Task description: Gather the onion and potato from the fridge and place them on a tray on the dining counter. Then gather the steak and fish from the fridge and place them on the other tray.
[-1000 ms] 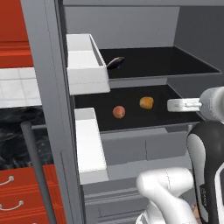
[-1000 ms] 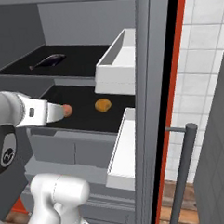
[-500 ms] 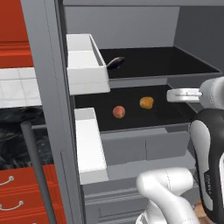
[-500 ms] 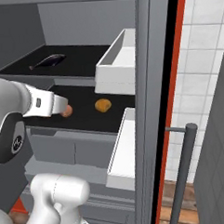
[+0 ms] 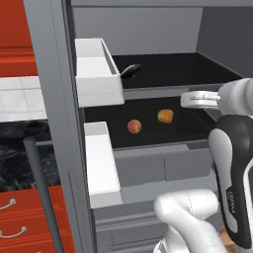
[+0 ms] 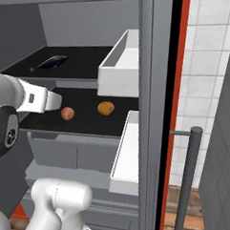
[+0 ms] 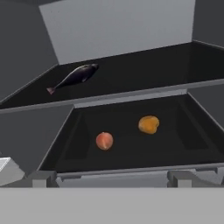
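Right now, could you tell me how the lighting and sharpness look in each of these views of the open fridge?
Left base view: flat, even rendered light, soft blur, no glare on the black shelves. Right base view: the same softness; the fish reads as a dark shape with little detail. Hand view: the onion and potato stand out brightly against the dark shelf, edges slightly fuzzy, with barely any shadow beneath them.

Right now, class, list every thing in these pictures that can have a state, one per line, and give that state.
fridge: door open, shelves exposed.
fish: lying flat on the upper black shelf.
onion: resting on the lower shelf, untouched.
potato: resting on the lower shelf beside the onion, apart from it.
door bins: white, nothing visible in them.
hand: in front of the lower shelf, holding nothing; finger gap wide.
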Motion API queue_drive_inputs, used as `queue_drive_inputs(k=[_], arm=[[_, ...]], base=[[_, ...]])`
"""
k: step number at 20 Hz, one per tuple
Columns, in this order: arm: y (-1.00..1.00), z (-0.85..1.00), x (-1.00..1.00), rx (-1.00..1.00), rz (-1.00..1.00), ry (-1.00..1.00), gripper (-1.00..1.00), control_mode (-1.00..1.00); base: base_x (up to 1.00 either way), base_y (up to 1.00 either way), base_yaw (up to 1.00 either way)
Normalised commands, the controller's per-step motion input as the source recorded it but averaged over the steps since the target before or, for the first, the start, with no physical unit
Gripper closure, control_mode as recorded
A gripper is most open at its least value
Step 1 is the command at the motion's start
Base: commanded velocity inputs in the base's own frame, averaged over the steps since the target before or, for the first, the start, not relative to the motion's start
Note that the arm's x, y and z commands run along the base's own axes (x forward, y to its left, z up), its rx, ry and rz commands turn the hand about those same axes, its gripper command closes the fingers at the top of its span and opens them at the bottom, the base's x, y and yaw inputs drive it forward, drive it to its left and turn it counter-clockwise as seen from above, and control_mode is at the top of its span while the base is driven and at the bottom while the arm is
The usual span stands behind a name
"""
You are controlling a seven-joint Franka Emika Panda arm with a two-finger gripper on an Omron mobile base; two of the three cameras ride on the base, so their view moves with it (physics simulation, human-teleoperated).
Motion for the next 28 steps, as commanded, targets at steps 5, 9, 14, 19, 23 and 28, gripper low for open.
queue_drive_inputs(k=[5, 9, 14, 19, 23, 28], arm=[[0.11, 0.04, 0.35, 0.02, 0.00, 0.03, -1.00, -1.00], [0.07, 0.11, 0.44, 0.04, 0.00, 0.04, -1.00, -1.00], [0.13, 0.03, 0.50, 0.03, 0.00, 0.04, -1.00, -1.00], [0.22, 0.03, 0.51, 0.01, 0.01, 0.00, -1.00, -1.00], [0.26, 0.00, 0.53, 0.00, 0.03, 0.00, -1.00, -1.00], [0.21, 0.00, 0.43, 0.00, 0.03, 0.00, -1.00, -1.00]], base=[[0.00, 0.00, 0.00], [0.00, 0.00, 0.00], [0.00, 0.00, 0.00], [0.00, 0.00, 0.00], [0.00, 0.00, 0.00], [0.00, 0.00, 0.00]])
